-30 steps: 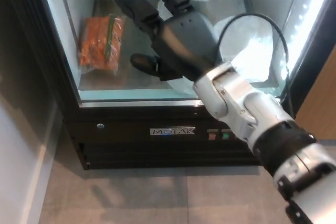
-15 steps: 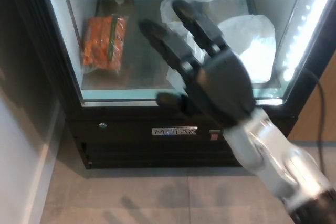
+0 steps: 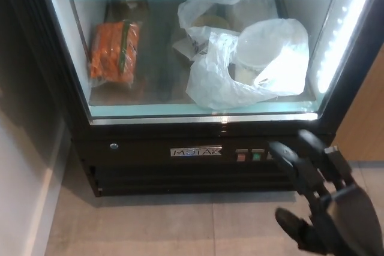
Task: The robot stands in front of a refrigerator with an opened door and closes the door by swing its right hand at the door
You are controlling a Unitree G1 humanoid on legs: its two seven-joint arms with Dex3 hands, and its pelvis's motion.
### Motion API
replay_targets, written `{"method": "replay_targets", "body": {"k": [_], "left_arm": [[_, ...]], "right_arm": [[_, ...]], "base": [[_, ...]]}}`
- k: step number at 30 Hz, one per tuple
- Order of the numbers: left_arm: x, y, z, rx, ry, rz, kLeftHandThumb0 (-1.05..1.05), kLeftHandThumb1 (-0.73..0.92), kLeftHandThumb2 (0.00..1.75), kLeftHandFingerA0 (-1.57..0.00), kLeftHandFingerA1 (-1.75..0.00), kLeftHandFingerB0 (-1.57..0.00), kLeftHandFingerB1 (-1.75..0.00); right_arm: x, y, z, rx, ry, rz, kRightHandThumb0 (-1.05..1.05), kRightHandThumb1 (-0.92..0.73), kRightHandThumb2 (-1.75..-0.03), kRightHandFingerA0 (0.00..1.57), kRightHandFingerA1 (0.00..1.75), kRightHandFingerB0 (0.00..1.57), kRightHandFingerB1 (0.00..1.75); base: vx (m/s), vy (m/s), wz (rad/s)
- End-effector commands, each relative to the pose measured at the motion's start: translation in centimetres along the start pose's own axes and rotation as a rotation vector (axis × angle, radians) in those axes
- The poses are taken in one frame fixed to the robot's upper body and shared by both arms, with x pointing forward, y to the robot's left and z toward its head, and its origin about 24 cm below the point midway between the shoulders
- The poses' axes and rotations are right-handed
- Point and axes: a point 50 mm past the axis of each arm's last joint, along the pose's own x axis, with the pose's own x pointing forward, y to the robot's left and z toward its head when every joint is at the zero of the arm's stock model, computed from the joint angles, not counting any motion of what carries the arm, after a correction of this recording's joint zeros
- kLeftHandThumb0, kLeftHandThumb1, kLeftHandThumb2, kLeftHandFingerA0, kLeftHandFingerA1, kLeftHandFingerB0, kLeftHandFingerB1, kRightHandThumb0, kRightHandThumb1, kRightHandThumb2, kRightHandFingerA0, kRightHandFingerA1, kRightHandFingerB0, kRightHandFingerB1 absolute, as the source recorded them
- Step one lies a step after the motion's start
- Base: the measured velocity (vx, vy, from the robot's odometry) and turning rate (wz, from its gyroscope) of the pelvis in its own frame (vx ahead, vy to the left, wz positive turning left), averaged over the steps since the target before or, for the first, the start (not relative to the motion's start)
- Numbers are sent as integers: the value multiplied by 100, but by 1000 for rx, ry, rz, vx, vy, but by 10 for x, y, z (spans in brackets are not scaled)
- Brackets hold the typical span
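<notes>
Fridge (image 3: 198, 151) interior is wide open in front of you, door itself out of frame. Right hand (image 3: 327, 205) sits low at bottom-right corner, fingers spread, holding nothing. Swing not yet done, I'd say.

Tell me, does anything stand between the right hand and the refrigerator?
Nothing visible does. The right hand is low at the picture's lower right, fingers apart, in front of the refrigerator base. The door itself is out of view, so its path cannot be judged.

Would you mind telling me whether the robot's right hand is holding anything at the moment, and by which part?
Nothing is held: the right hand is open, fingers apart, low in front of the refrigerator.
</notes>
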Motion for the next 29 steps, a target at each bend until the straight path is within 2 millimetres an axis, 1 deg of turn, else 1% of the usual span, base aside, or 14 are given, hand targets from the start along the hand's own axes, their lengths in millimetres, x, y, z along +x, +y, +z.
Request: {"method": "replay_targets", "body": {"k": [1, 2, 3, 4, 5, 6, 7, 9, 10, 16, 17, 19, 20, 29], "left_arm": [[-2, 3, -4, 23, 12, -8, -54, 92, 69, -30, -37, -19, -31], [-2, 3, -4, 23, 12, -8, -54, 92, 69, -30, -37, -19, -31], [-2, 2, -5, 46, 14, -7, -59, 80, 91, -25, -45, -17, -41], [-3, 2, -5, 53, 14, -7, -59, 80, 91, -25, -45, -17, -41], [-2, 2, -4, 40, 11, -11, -53, 92, 69, -31, -37, -18, -31], [-2, 3, -3, 38, 9, -8, -59, 80, 90, -25, -45, -17, -41], [-1, 4, -2, 40, 7, -2, -59, 80, 90, -25, -45, -17, -41], [-1, 4, -2, 41, 6, 0, -59, 80, 90, -25, -45, -17, -41], [-1, 4, -2, 37, 6, -3, -53, 92, 69, -32, -37, -20, -32], [-2, 2, -4, 29, 9, -11, -53, 92, 69, -31, -38, -20, -32], [-3, 2, -4, 34, 11, -11, -57, 81, 87, -25, -44, -18, -40], [-3, 3, -5, 41, 13, -11, -57, 81, 87, -25, -44, -18, -40], [-4, 3, -6, 34, 16, -13, -50, 92, 69, -31, -37, -20, -31], [-4, 3, -6, 23, 13, -20, -51, 92, 67, -32, -37, -21, -31]], "right_arm": [[-34, 12, -29, 42, 193, -25, -35, -55, -111, 0, 48, 0, 47], [-34, 12, -30, 43, 192, -26, -35, -55, -111, 0, 48, 0, 47], [-47, 21, -42, 44, 289, 45, -35, -56, -111, 0, 48, 0, 48], [-51, 23, -45, 44, 316, 65, -35, -56, -111, 0, 48, 0, 48], [-73, 34, -64, 59, 527, 210, -35, -53, -111, 0, 48, 0, 47], [-80, 38, -72, 89, 624, 264, -36, -51, -110, 0, 48, 0, 47], [-84, 40, -77, 126, 703, 301, -36, -51, -110, 0, 48, 0, 47], [-84, 41, -78, 135, 714, 304, -36, -51, -110, 0, 48, 0, 47], [-86, 41, -81, 156, 747, 309, -36, -49, -109, 0, 48, 0, 47], [-94, 43, -89, 259, 899, 346, -37, -48, -108, 0, 48, 0, 48], [-96, 45, -92, 313, 955, 359, -81, -89, -68, 21, 31, 15, 27], [-100, 48, -94, 407, 1034, 377, -81, -89, -68, 21, 31, 15, 27], [-102, 49, -94, 425, 1056, 387, -82, -90, -68, 21, 31, 15, 27], [-106, 50, -94, 495, 1083, 402, -80, -89, -67, 21, 32, 18, 29]], "base": [[0, 0, 0], [0, 0, 0], [0, 0, 0], [0, 0, 0], [0, 0, 0], [0, 0, 0], [0, 0, 0], [0, 0, 0], [0, 0, 0], [0, 0, 0], [0, 0, 0], [0, 0, 0], [0, 0, 0], [0, 0, 0]]}}
